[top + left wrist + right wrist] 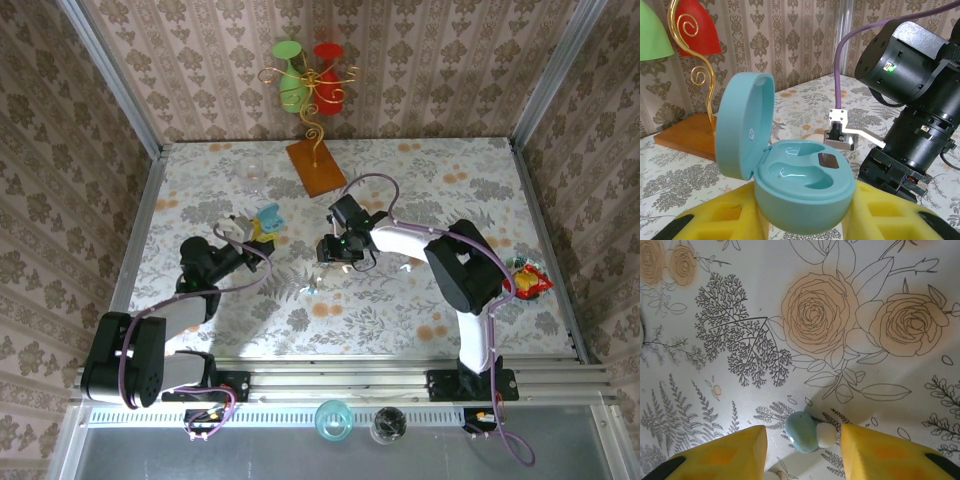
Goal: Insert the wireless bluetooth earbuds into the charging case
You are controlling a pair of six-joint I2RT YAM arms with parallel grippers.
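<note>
**Lower centre, right wrist view.** One earbud [805,437], pale blue with a white tip, lies on the flowered table [815,315]. The right gripper [802,434] straddles it, its yellow fingers [730,452] standing apart and not closed on it.

**Centre, left wrist view.** The left gripper [805,222] is clamped on the charging case [805,187]. Its lid [742,125] is up and its wells look empty.

Expect the earbud to be light, hard, glossy and apt to squirt sideways. Pinch it across the rounded blue body, not the white tip.
</note>
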